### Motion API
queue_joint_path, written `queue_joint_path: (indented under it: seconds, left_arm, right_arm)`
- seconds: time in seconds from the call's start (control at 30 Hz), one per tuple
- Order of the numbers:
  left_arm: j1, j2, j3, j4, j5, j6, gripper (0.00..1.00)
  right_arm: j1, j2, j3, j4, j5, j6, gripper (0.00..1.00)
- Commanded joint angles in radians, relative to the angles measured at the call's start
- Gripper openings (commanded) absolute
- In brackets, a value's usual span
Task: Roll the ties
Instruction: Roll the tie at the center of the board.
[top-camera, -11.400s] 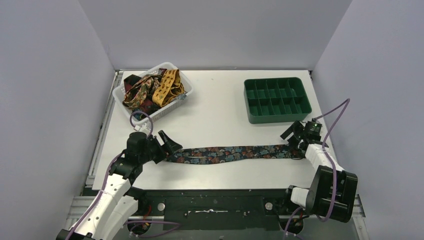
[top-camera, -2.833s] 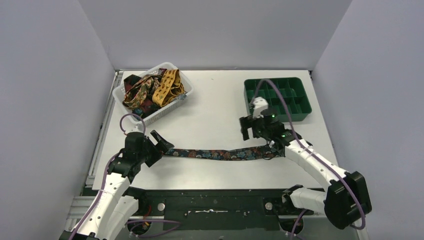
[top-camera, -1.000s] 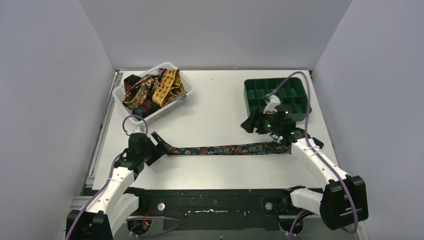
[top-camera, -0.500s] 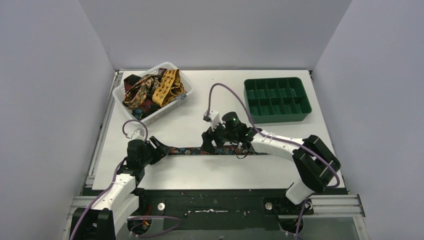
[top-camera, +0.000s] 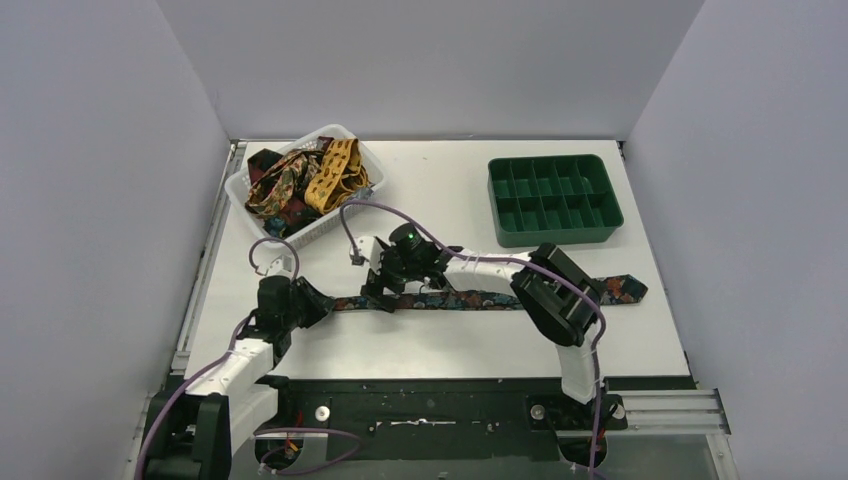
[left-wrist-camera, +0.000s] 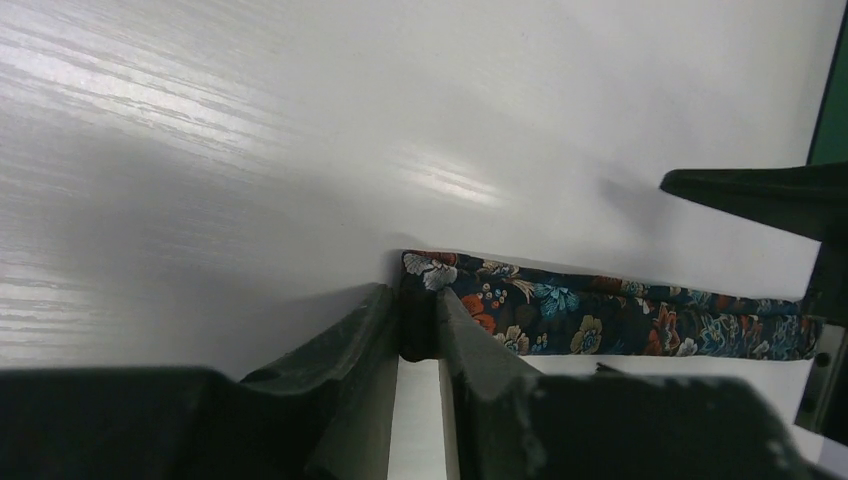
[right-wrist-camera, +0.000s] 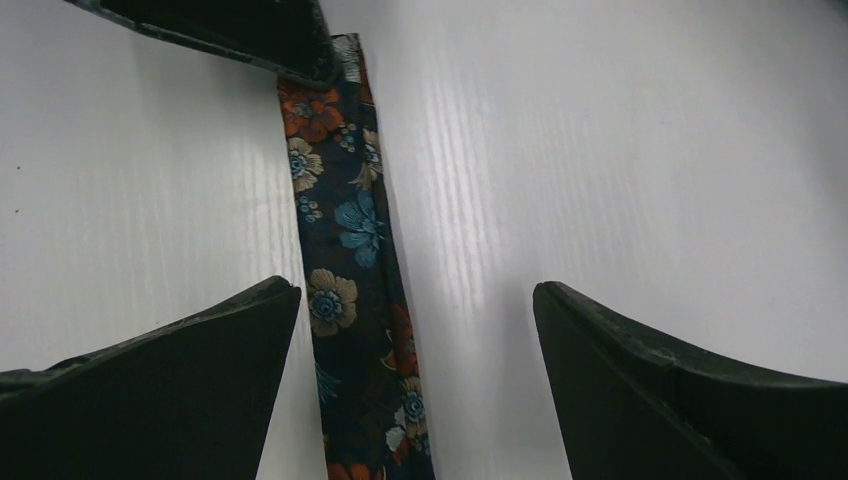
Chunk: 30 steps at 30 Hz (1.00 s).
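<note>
A dark floral tie (top-camera: 480, 298) lies stretched left to right across the table, its wide pointed end at the right (top-camera: 625, 288). My left gripper (top-camera: 325, 303) is shut on the tie's narrow left end; the left wrist view shows the fabric (left-wrist-camera: 600, 320) pinched between the jaws (left-wrist-camera: 418, 325). My right gripper (top-camera: 381, 292) hovers open just right of it, over the tie. In the right wrist view the tie (right-wrist-camera: 350, 260) runs between the wide-apart fingers (right-wrist-camera: 415, 300), closer to the left one, untouched. More ties (top-camera: 300, 180), mustard, dark red and brown, are heaped in a basket.
The white basket (top-camera: 236, 188) stands at the back left. A green compartment tray (top-camera: 548, 241) sits at the back right. The right arm reaches far across the table's middle, with its purple cable (top-camera: 345, 225) looping above the tie.
The right gripper has swept left along the tie, from near the green tray to beside the left gripper, and opened wider. The left gripper has closed on the tie's narrow end.
</note>
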Motion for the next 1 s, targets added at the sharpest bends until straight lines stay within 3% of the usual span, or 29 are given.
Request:
queue_joint_path:
  seconds: [0.0, 0.13, 0.2, 0.4, 0.5, 0.57, 0.6, 0.67, 0.77, 0.93, 0.97]
  left_arm:
    - [0.006, 0.023, 0.04, 0.027, 0.011, 0.028, 0.16]
    - [0.006, 0.022, 0.027, 0.027, 0.026, 0.022, 0.06]
    - [0.006, 0.008, 0.019, 0.022, 0.024, 0.003, 0.01]
    - [0.005, -0.068, 0.003, -0.087, 0.016, -0.071, 0.0]
    - [0.005, -0.144, -0.001, -0.208, 0.014, -0.101, 0.0]
    - [0.004, -0.21, -0.004, -0.28, 0.007, -0.126, 0.0]
    - [0.0, -0.241, -0.011, -0.299, 0.006, -0.152, 0.07]
    - [-0.007, -0.291, -0.027, -0.329, 0.01, -0.197, 0.36]
    - [-0.01, -0.344, -0.039, -0.385, -0.015, -0.233, 0.56]
    - [-0.017, -0.384, -0.045, -0.375, 0.009, -0.235, 0.64]
    - [-0.017, -0.384, -0.047, -0.364, 0.02, -0.233, 0.64]
  right_arm:
    - [0.031, 0.054, 0.078, -0.023, -0.041, -0.127, 0.92]
    - [0.028, 0.088, 0.098, -0.02, -0.066, -0.178, 0.95]
    - [0.028, 0.119, 0.129, -0.06, -0.086, -0.21, 0.92]
    - [0.02, 0.138, 0.101, -0.158, -0.131, -0.27, 0.62]
    - [0.019, 0.12, 0.078, -0.222, -0.201, -0.334, 0.4]
    - [0.024, 0.118, 0.084, -0.291, -0.266, -0.361, 0.32]
    - [0.027, 0.12, 0.084, -0.322, -0.293, -0.373, 0.28]
    - [0.033, 0.125, 0.077, -0.374, -0.313, -0.39, 0.24]
    - [0.034, 0.118, 0.05, -0.397, -0.295, -0.388, 0.24]
    - [0.024, 0.081, 0.066, -0.544, -0.343, -0.525, 0.24]
    - [0.021, 0.082, 0.078, -0.587, -0.356, -0.558, 0.28]
